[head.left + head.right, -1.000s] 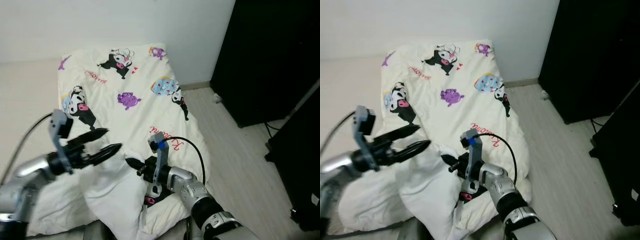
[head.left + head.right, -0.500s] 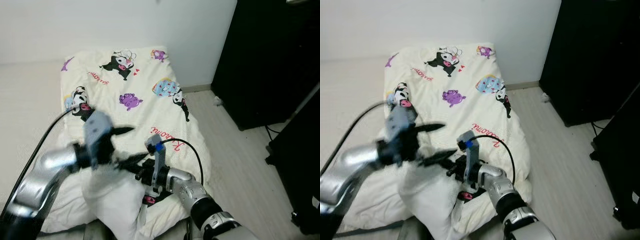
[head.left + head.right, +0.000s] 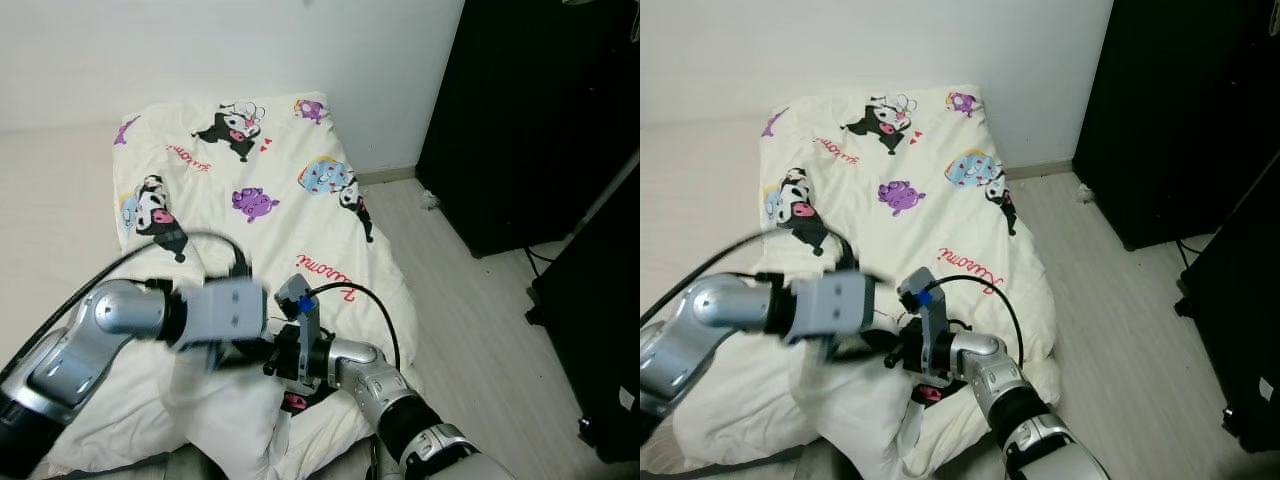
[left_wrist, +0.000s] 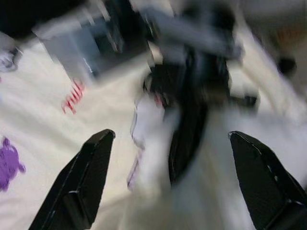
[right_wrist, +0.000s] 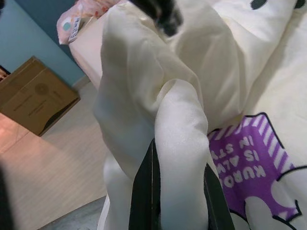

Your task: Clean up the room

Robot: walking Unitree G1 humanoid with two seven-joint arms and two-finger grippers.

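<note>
Both eye views looked down from the head onto the same cartoon-print blanket [image 3: 290, 200] on a bed, with the black cabinet [image 3: 1180, 110] at far right. Each wrist view sat very close to the blanket's bunched near edge, facing the folds.

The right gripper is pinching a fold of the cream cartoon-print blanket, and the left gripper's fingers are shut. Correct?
Not quite. The left gripper is open: the left wrist view shows its two fingers spread wide. The right gripper does pinch a fold of the blanket.
</note>
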